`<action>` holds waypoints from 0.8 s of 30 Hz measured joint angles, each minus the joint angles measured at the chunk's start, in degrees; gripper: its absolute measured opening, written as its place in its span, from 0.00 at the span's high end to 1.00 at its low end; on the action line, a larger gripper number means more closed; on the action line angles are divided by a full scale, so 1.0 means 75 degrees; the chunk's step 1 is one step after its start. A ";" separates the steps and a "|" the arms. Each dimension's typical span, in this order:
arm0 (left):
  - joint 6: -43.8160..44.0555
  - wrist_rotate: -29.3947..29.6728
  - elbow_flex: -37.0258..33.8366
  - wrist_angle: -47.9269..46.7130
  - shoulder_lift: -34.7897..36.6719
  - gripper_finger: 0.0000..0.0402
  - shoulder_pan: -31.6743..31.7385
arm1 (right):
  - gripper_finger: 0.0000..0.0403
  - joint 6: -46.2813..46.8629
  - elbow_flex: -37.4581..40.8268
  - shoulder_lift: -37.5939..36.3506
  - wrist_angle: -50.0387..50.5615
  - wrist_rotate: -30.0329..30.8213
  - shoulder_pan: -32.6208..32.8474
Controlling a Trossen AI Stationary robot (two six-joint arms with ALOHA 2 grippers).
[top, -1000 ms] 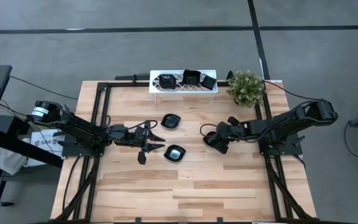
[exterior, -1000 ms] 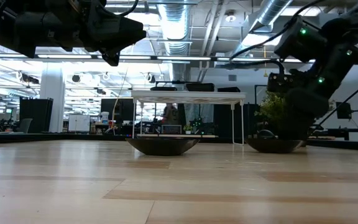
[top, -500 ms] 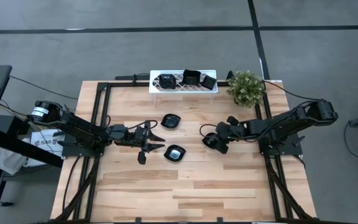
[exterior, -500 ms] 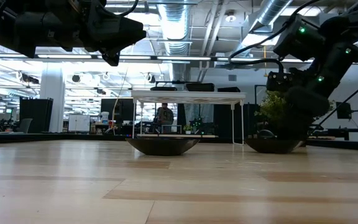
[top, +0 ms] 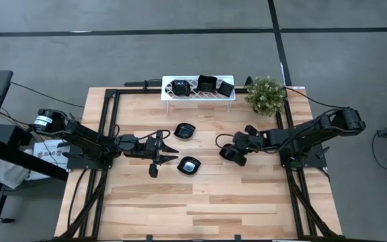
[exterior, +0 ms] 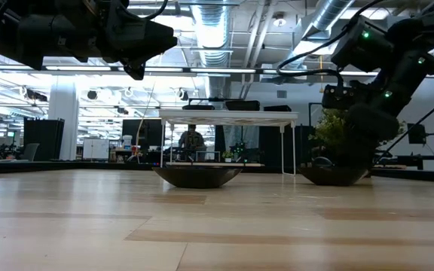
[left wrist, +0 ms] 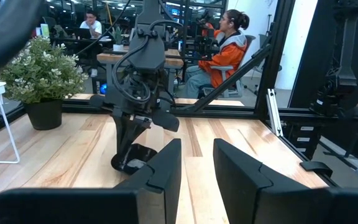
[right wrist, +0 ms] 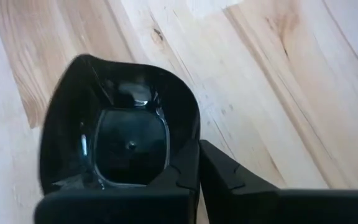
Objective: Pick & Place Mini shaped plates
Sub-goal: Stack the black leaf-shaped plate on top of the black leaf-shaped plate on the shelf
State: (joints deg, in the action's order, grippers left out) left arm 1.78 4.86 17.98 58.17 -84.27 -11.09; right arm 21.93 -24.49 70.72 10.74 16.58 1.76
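Note:
A black mini shaped plate (right wrist: pixel 120 143) sits flat on the wooden table right of centre (top: pixel 226 153), with my right gripper (right wrist: pixel 199 174) shut on its rim. Two more black plates (top: pixel 186 131) (top: pixel 189 165) rest on the table at the middle. Three others stand on the white lattice rack (top: pixel 198 96) at the far edge. My left gripper (top: pixel 161 156) hovers open left of the middle plates, holding nothing; in its wrist view its fingers (left wrist: pixel 166 165) stand apart. My right gripper pinches the plate's rim (right wrist: pixel 191 140) on the side facing the arm, one finger over the inner wall and one outside. The fingers (right wrist: pixel 225 177) slant down from the table's right side. The plate's base rests on the table (exterior: pixel 330 176).
A potted plant (top: pixel 265 95) stands at the far right corner beside the rack. A black frame rail (top: pixel 106 128) runs along the table's sides. Bare wood (top: pixel 200 202) fills the near half. People sit in the room beyond the table.
My right gripper has shut on the rim of the plate beneath it while staying in place. The plate has not moved from its spot on the table. My left arm has kept still.

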 joint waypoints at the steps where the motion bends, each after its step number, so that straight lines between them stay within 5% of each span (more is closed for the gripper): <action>1: 0.0001 0.0001 0.0000 0.0000 0.0000 0.76 -0.0002 | 0.99 0.0000 -0.0041 0.0000 0.0008 0.0003 0.0000; 24: 0.0026 0.0000 0.0000 -0.0004 0.0000 0.76 -0.0006 | 1.00 -0.0602 -0.0714 0.0003 -0.1128 0.1186 -0.0003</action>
State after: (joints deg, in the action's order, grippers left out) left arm 1.98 4.86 17.98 58.14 -84.27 -11.14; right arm 17.42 -29.85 70.74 2.28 25.48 1.74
